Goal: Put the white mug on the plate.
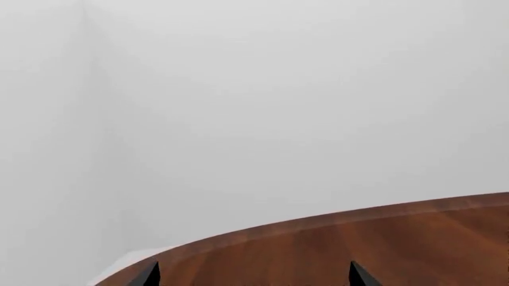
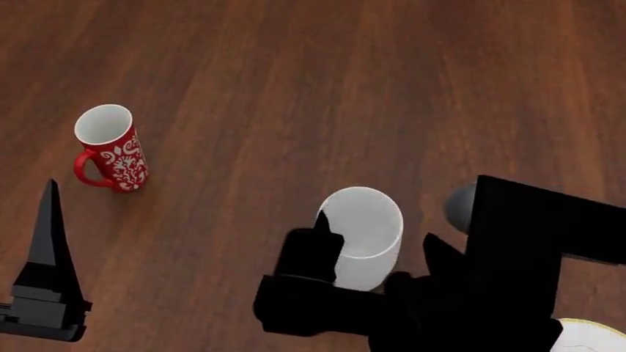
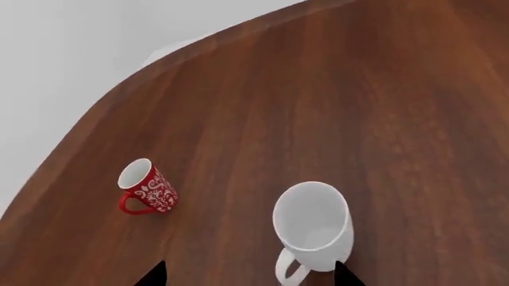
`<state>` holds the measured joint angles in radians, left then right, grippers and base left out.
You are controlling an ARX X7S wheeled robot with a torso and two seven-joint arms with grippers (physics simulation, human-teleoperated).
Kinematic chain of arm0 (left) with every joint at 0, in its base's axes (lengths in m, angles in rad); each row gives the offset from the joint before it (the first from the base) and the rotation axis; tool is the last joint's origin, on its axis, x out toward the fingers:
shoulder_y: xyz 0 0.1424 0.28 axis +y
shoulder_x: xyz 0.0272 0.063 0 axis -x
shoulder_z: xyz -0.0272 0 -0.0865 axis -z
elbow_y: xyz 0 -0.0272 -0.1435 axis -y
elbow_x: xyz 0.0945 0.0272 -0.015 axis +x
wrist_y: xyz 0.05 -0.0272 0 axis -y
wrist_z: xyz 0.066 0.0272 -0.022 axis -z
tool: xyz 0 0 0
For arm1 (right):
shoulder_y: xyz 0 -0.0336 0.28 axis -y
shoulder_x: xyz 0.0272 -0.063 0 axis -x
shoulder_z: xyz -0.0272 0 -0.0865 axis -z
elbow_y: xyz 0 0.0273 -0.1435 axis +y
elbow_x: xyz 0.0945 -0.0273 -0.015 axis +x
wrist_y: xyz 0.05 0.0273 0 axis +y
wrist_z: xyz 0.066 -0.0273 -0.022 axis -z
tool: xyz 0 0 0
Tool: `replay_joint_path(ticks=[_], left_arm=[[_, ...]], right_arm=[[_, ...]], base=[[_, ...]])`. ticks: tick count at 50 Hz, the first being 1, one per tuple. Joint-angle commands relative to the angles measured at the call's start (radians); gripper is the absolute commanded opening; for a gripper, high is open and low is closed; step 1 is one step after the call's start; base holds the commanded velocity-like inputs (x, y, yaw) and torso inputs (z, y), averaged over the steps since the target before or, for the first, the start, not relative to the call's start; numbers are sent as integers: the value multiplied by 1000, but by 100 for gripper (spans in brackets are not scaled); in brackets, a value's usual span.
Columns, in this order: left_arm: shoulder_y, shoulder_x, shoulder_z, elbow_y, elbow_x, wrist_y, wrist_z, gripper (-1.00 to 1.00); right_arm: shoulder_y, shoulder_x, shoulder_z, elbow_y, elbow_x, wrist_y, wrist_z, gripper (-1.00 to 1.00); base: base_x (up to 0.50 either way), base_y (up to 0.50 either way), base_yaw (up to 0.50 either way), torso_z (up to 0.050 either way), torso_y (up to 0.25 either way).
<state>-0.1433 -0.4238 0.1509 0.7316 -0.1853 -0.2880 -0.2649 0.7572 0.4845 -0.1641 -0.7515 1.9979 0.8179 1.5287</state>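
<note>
The white mug [image 2: 362,235] stands upright on the wooden table, its loop handle [image 3: 289,271] turned toward my right gripper. My right gripper [image 2: 377,253] is open just short of the mug, which is not yet between its fingertips. In the right wrist view the white mug [image 3: 313,225] sits just ahead of the gripper [image 3: 250,277], close to one fingertip [image 3: 346,275] and well clear of the other. Only a sliver of the plate [image 2: 591,339] shows at the bottom right corner of the head view. My left gripper [image 1: 254,280] is open with nothing between its fingers.
A red mug with a white floral pattern [image 2: 110,150] stands upright to the left, also seen in the right wrist view [image 3: 145,186]. My left gripper [image 2: 44,257] hangs near it at the left edge. The table's curved rim [image 1: 358,217] runs ahead of the left gripper.
</note>
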Motion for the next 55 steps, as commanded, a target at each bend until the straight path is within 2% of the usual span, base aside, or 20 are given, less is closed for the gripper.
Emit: replay_joint_path(ticks=[1, 14, 17, 20, 24, 34, 39, 55], left_arm=[[0, -1, 3, -11, -2, 9, 0, 100], [3, -3, -1, -31, -8, 30, 2, 100], [4, -5, -4, -36, -10, 34, 2, 100], [6, -6, -8, -38, -13, 37, 2, 100], [7, -5, -9, -49, -14, 47, 2, 100], [9, -6, -14, -52, -20, 51, -2, 100], [9, -8, -14, -47, -20, 46, -5, 100], [9, -10, -11, -64, -18, 60, -7, 100]], right_arm=[[21, 9, -102, 32, -11, -98, 23, 100], [56, -29, -176, 130, -52, -134, -9, 100], [76, -6, -236, 147, -39, -172, 38, 100], [119, 48, -352, 148, -33, -278, 39, 100], [233, 155, -592, 158, 9, -501, 41, 100], [412, 223, -904, 156, 62, -743, 38, 100], [440, 219, -961, 177, 83, -769, 34, 100], [482, 177, -1007, 281, 143, -748, -32, 100]], base=[[0, 0, 0, 0, 0], [0, 0, 0, 0, 0], [0, 0, 0, 0, 0], [0, 0, 0, 0, 0], [0, 0, 0, 0, 0], [0, 0, 0, 0, 0], [0, 0, 0, 0, 0], [0, 0, 0, 0, 0]])
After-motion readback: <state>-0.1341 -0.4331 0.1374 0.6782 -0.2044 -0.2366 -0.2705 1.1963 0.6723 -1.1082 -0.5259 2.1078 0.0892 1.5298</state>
